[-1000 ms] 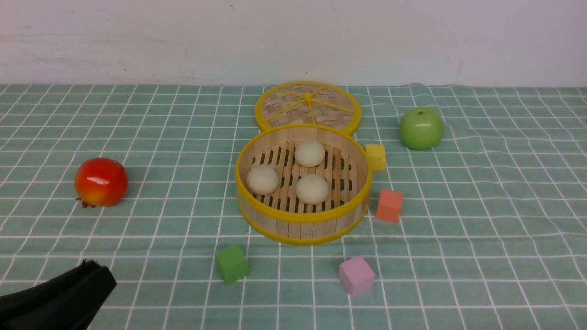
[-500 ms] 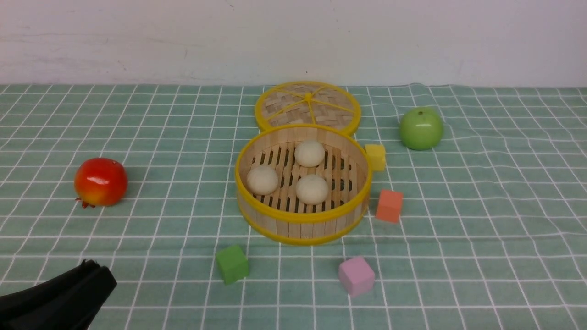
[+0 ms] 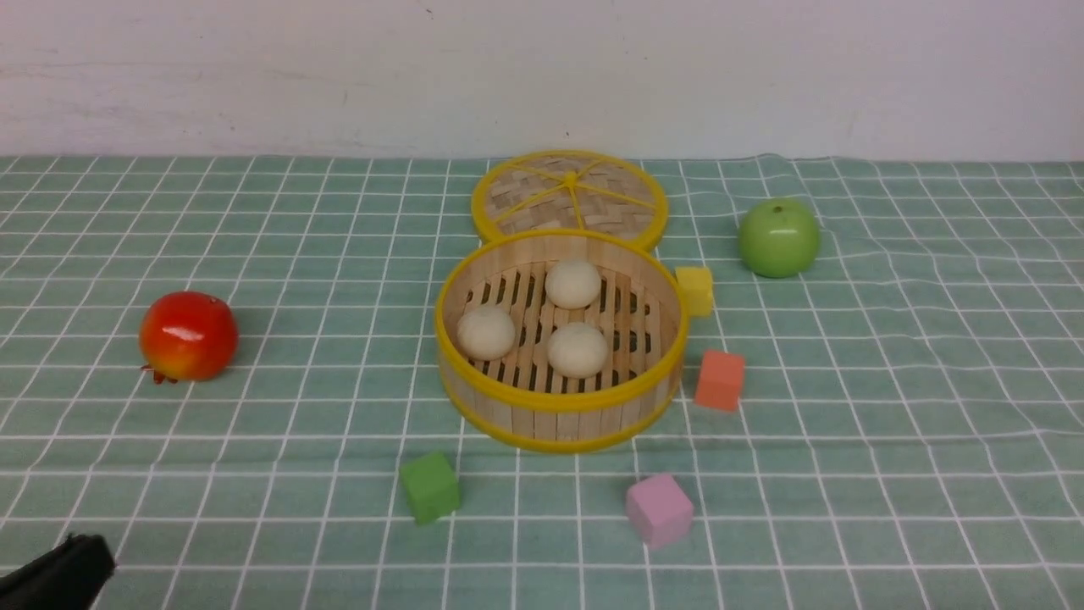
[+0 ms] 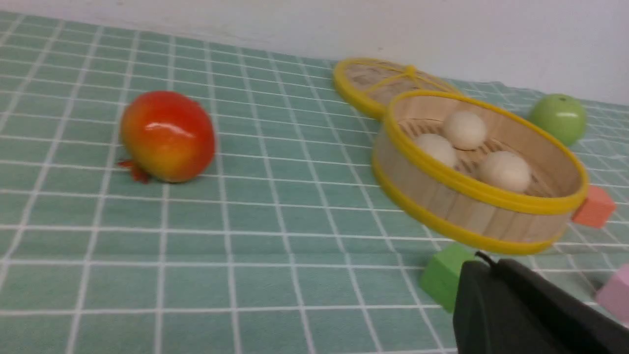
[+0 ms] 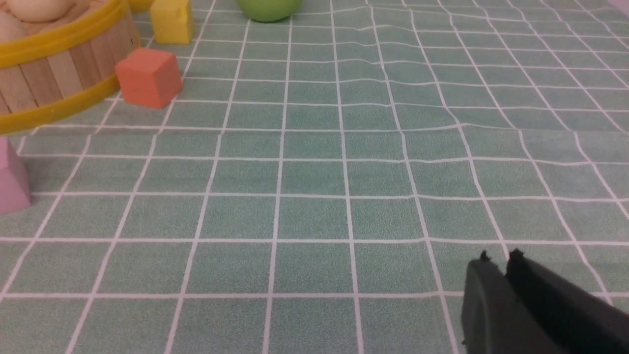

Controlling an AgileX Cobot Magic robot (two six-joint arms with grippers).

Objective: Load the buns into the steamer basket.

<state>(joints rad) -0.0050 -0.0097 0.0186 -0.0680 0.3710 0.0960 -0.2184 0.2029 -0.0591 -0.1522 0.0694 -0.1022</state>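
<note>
Three cream buns (image 3: 573,284) (image 3: 486,331) (image 3: 577,349) lie on the slatted bottom of the steamer basket (image 3: 559,405), which stands mid-table. The left wrist view shows the same basket (image 4: 442,196) with the buns (image 4: 464,129) inside. My left gripper (image 3: 63,569) is a black tip at the near left corner, far from the basket. In its wrist view the left gripper (image 4: 486,263) is shut and empty, in front of the green cube. My right gripper (image 5: 499,256) hovers over bare cloth to the right of the basket, its fingers together with nothing between them. It is out of the front view.
The woven lid (image 3: 569,199) lies flat behind the basket. A red fruit (image 3: 187,335) sits at the left and a green apple (image 3: 777,237) at the back right. Yellow (image 3: 694,290), orange (image 3: 720,380), green (image 3: 430,486) and pink (image 3: 659,508) cubes ring the basket.
My left gripper has drawn back toward the near left corner of the front view, so less of it shows. The buns, the basket and the cubes have not moved.
</note>
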